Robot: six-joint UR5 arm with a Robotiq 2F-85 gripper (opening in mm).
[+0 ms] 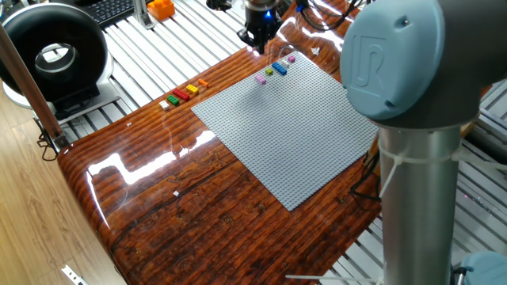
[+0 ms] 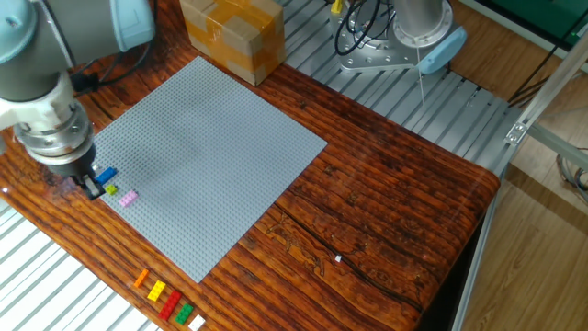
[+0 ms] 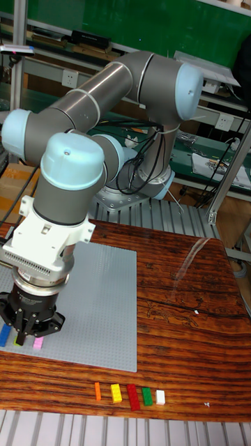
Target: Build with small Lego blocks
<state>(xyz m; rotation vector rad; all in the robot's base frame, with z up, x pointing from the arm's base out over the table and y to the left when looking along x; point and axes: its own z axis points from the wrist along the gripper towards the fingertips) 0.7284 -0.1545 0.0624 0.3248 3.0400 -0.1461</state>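
My gripper (image 1: 257, 37) hangs closed and holds nothing, just past the far corner of the grey baseplate (image 1: 293, 127). Near that corner a pink block (image 1: 261, 78), a yellow-green block (image 1: 269, 72) and a blue block (image 1: 280, 67) sit in a short line on the plate. In the other fixed view the gripper (image 2: 91, 188) stands left of the blue block (image 2: 106, 175) and the pink block (image 2: 128, 197). A row of small Lego blocks (image 1: 184, 93) lies on the wood: white, green, red, yellow, orange. The tall view shows the gripper (image 3: 28, 339) beside the pink block (image 3: 37, 342).
A cardboard box (image 2: 231, 28) stands behind the baseplate. The arm's thick column (image 1: 416, 182) blocks the right of one fixed view. A black round device (image 1: 51, 51) and an orange chunky object (image 1: 161, 8) sit off the table's far side. My arm's base (image 2: 404, 37) stands behind the table.
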